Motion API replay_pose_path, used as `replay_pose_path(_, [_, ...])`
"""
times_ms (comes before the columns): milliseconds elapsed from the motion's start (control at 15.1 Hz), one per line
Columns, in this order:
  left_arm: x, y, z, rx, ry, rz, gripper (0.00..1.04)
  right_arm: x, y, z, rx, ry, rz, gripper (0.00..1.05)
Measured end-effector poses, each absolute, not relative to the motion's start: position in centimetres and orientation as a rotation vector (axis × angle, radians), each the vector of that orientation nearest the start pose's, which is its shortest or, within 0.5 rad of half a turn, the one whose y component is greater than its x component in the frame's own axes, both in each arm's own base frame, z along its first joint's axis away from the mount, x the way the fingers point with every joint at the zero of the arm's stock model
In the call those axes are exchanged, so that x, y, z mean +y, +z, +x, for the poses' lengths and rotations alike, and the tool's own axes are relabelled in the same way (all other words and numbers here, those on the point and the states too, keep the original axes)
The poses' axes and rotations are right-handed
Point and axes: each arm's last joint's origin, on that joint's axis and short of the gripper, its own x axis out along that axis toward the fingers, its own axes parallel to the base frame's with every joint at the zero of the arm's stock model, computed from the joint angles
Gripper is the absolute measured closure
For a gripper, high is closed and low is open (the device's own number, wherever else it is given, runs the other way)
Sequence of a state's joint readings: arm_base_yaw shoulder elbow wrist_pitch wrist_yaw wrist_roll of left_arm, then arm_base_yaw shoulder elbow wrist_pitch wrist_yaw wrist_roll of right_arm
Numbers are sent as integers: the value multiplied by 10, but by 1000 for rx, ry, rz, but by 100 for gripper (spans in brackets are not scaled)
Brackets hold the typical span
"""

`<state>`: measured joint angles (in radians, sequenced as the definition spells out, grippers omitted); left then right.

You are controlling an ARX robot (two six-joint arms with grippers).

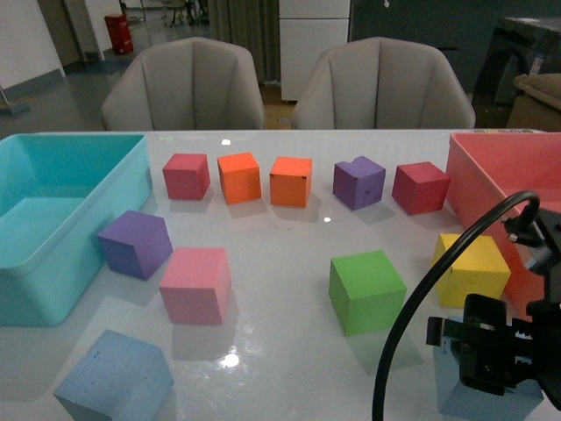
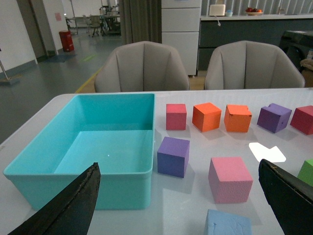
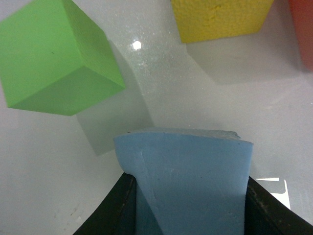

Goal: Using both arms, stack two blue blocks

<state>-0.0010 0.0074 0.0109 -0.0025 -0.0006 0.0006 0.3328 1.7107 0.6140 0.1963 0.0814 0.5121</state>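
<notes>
White counter (image 1: 280, 254) holds the free blue block (image 1: 114, 381) just ahead of the released left claw (image 2: 178, 169), while the right claw (image 3: 188, 208) grips the other blue block (image 3: 186, 156).

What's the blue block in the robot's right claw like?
This blue block is a pale sky-blue foam cube, matte, with faint creases. The right gripper has it between its black fingers, and its sides look pinched in where they press. It sits near the green cube and yellow cube, touching neither. Whether it rests on the white table is unclear.
</notes>
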Motion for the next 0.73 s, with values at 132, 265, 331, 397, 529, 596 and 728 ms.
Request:
replay_pose_path(132, [0, 166, 97, -1, -1, 1, 7, 89, 106, 265, 900, 4, 292, 61])
replay_pose_path(265, [0, 166, 97, -1, -1, 1, 7, 86, 127, 265, 835, 4, 287, 64])
replay_pose_path(331, [0, 166, 97, -1, -1, 1, 7, 86, 142, 272, 785, 2, 266, 65])
replay_pose_path(397, [0, 166, 97, -1, 0, 1, 7, 86, 152, 280, 747, 2, 254, 65])
replay_pose_path(529, [0, 166, 97, 0, -1, 1, 7, 97, 181, 323, 677, 55, 217, 65])
replay_pose_path(596, [0, 166, 97, -1, -1, 1, 7, 134, 188, 378, 692, 150, 160, 66])
replay_pose_path(728, [0, 166, 97, -1, -1, 1, 7, 198, 182, 420, 718, 315, 149, 66])
